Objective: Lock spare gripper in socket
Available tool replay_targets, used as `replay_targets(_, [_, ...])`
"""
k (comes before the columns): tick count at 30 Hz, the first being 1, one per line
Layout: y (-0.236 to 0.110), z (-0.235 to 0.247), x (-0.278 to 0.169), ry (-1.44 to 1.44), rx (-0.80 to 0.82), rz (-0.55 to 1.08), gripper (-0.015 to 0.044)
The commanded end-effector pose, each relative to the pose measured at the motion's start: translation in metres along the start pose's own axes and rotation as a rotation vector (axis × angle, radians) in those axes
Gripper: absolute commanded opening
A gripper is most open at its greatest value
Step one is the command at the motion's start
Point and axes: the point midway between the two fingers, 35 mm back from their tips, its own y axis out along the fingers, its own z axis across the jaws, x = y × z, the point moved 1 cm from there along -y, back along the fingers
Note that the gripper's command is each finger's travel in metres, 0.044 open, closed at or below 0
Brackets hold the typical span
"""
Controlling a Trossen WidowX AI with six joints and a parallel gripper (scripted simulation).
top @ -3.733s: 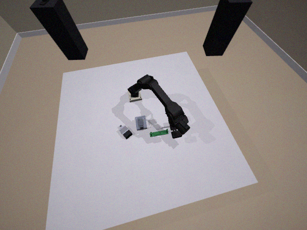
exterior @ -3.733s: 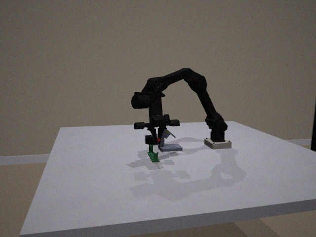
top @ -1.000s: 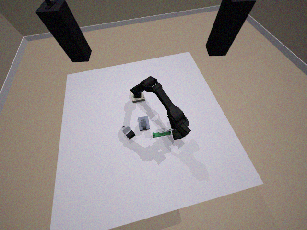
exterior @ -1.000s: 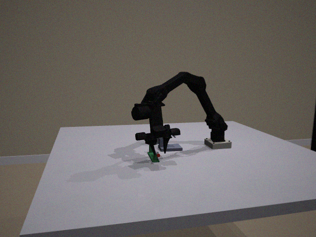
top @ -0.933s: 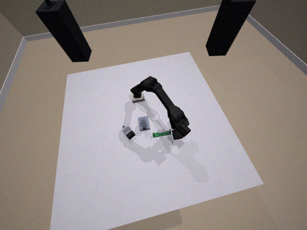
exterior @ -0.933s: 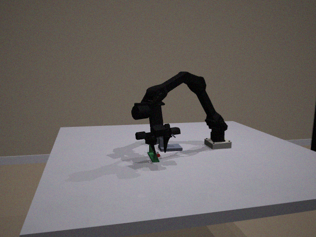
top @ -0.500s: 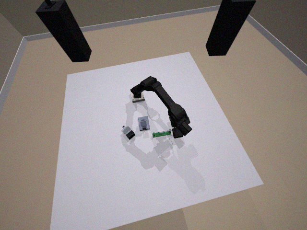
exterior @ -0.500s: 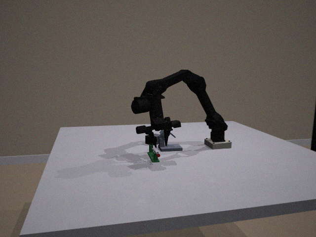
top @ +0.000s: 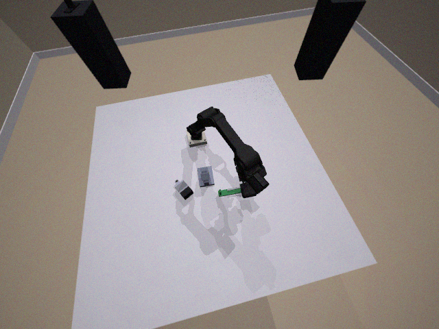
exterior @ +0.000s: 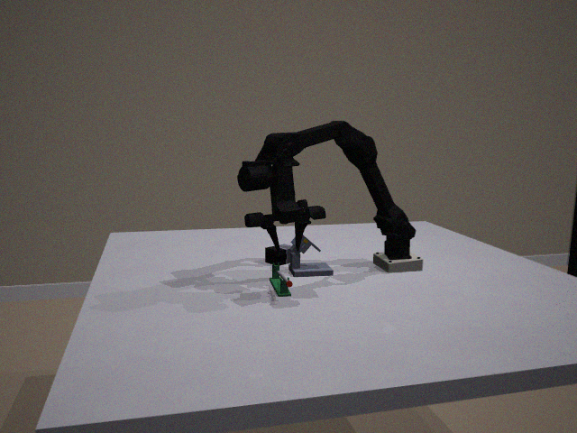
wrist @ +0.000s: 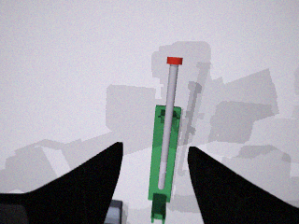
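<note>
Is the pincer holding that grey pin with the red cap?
No, the pin lies on its green holder below the open pincer, untouched by either finger.

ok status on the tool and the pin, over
Tool open, holding nothing, raised above the table. Pin lying on the green rest, out of the socket. Spare gripper not docked. Nothing in the way.
</note>
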Motion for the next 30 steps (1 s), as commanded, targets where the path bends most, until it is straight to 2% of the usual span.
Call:
replay_targets(1, [-0.039,0.0,-0.02,-0.001,-0.086,0.008,0.018])
replay_targets(7, [-0.028,-0.003,-0.021,-0.001,-0.086,0.008,0.018])
replay_targets(14, [0.029,-0.008,-0.028,-0.001,-0.086,0.008,0.018])
replay_targets(30, [0.051,-0.011,-0.029,-0.001,-0.086,0.008,0.018])
